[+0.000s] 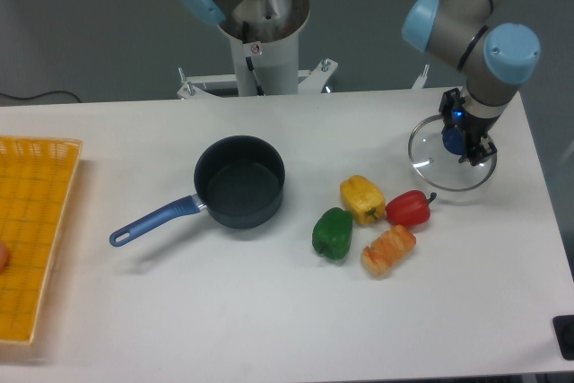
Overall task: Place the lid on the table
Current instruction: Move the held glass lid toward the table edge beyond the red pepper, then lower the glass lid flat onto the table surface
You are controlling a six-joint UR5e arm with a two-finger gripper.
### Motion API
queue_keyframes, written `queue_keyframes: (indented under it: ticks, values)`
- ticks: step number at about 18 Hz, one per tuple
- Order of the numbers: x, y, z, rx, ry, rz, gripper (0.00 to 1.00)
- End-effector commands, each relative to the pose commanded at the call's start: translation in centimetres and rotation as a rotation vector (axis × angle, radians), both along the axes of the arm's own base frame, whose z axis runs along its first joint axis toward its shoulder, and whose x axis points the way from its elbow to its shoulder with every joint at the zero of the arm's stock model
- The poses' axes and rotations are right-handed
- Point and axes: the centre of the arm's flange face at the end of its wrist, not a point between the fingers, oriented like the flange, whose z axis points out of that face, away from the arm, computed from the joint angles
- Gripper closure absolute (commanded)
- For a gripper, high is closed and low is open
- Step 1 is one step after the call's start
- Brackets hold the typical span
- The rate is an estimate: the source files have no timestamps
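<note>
Gripping the small blue knob of the lid [451,155] at the right of the frame, with the gripper [461,141] pointing down from above and its fingers closed narrowly on that knob. Seen against the table [269,311], near the right edge; cannot tell whether the rim touches the white surface.

Seen just to the lower left of the lid: a red pepper [410,208], its stem reaching toward the glass rim, close but apart. Touching or nearly touching that one, a yellow pepper [361,198]; below these a green pepper [333,232] and a golden-brown croissant [388,250], all four bunched together right of centre.

Standing open at the centre of the frame, well apart from the lid: a dark blue saucepan [239,181], handle running toward the lower left. Lying along the left edge: a yellow grid tray [36,221], partly cut off. Rising behind the far table edge at top centre: the arm's base [260,33].
</note>
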Motion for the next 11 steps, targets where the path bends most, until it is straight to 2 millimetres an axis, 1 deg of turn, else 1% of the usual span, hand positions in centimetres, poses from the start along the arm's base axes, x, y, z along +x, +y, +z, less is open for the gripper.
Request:
queue_keyframes:
  ticks: [4,7,11]
  values:
    - [-0.2,-0.1,-0.5,0.001,0.003,0.002,0.40]
    - [-0.6,-0.1,-1.3,0.002,0.004,0.003,0.40]
    - [-0.7,-0.1,-1.6,0.004,0.007,0.005,0.40]
